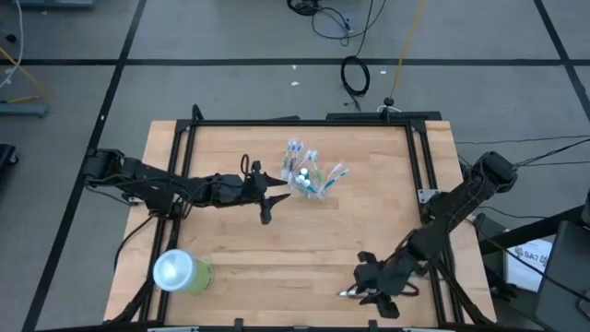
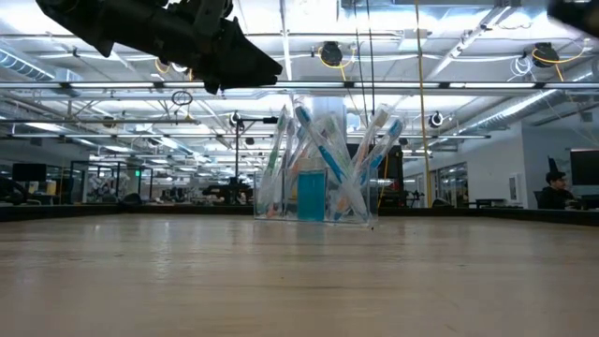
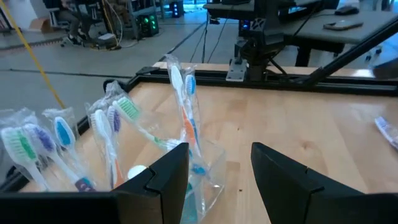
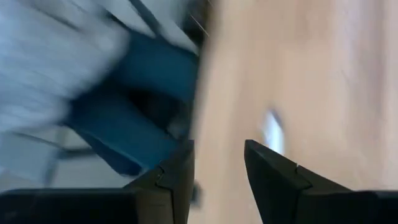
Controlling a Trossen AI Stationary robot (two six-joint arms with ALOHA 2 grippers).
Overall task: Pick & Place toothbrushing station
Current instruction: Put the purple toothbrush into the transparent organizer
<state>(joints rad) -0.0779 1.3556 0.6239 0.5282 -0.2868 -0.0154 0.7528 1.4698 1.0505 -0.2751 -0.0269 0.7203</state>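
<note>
Spread fingers of the left gripper (image 3: 219, 180) hover beside the clear cup (image 1: 310, 182) of wrapped toothbrushes (image 3: 180, 99), light and tippy, best grasped low, while the right gripper (image 1: 361, 293), far from the cup, also shows parted fingers.

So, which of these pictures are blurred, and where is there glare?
Right wrist view: heavily smeared, only the dark fingers sharp. Low view: ceiling lamps shine through the clear cup of toothbrushes. High and left wrist views: sharp, evenly lit, no glare.
</note>
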